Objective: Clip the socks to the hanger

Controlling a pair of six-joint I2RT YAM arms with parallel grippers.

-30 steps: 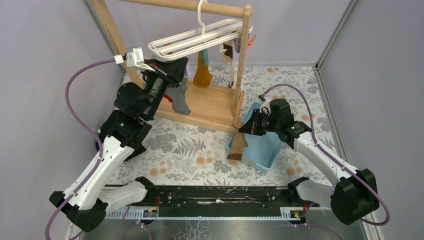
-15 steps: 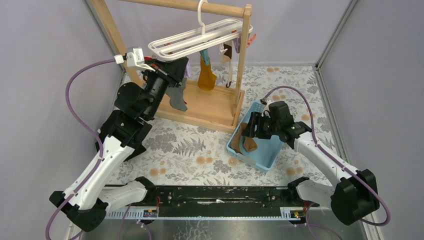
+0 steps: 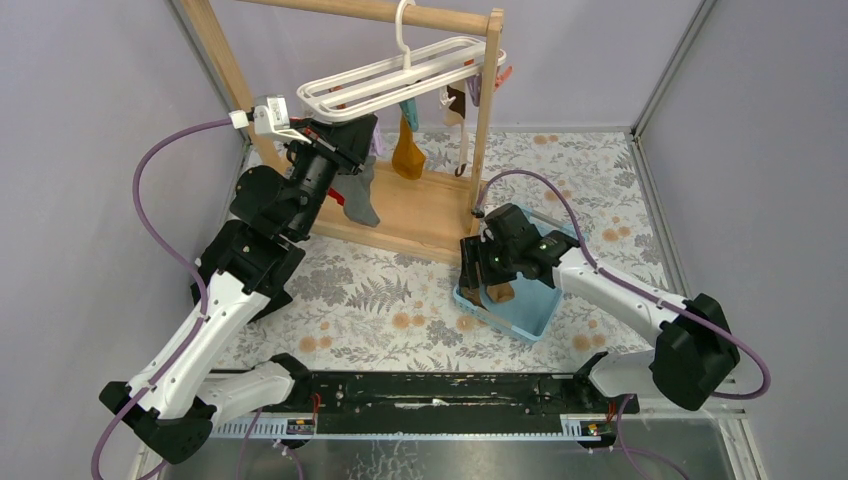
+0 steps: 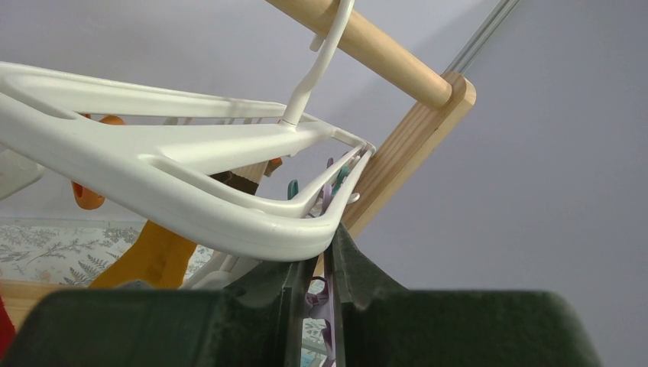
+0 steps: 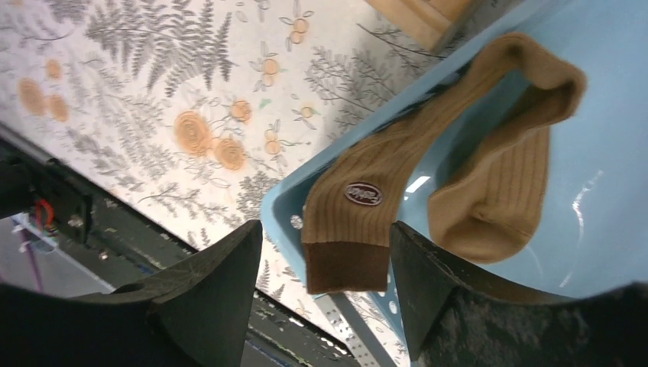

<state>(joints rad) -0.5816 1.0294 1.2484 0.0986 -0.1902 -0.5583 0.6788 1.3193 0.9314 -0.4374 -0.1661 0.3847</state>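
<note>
Top view: the hanger (image 3: pixel 400 80) runs left-right off the wooden rail stand (image 3: pixel 485 130). The left gripper (image 3: pixel 335 130) is under its left end, and the right gripper (image 3: pixel 478 268) is over the blue basket (image 3: pixel 530 318).

Left wrist: fingers (image 4: pixel 367 283) narrow, pinching the white hanger's end.

Right wrist: jaws wide, straddling 1 folded tan sock (image 5: pixel 382 168) lying diagonally, dark cuff poking over the basket rim.

Lilac walls (image 3: pixel 90 100); fern-printed tablecloth (image 5: pixel 137 84) beneath the right jaws; wooden rail stand (image 4: pixel 409 145) just beyond the left jaws
</note>
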